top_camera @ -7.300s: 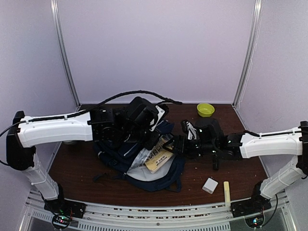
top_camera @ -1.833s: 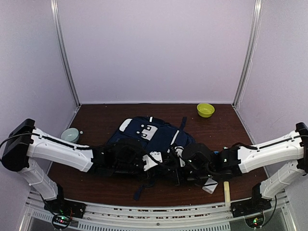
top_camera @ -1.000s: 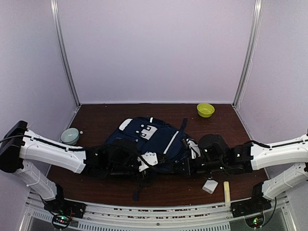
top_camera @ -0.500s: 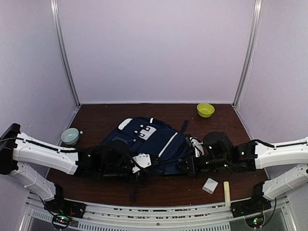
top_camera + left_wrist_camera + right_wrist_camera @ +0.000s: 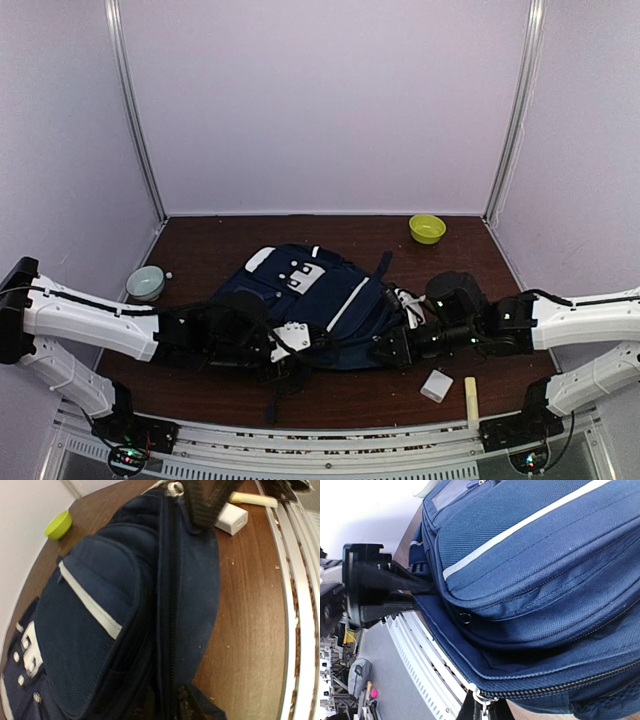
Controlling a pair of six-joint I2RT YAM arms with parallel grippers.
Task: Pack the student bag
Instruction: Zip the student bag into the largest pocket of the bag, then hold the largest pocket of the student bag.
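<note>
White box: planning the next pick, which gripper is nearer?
Right. The right gripper is just left of the box; the left gripper is farther left, across the bag.

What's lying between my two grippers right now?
Only the student bag. Its zippered near edge runs from the left gripper to the right gripper. This shows in the top view, and most clearly in the left wrist view.

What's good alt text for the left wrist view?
Navy student bag lying on a brown table, its zipper running up to the right gripper. Beyond: a white box, pale stick, green bowl.
</note>
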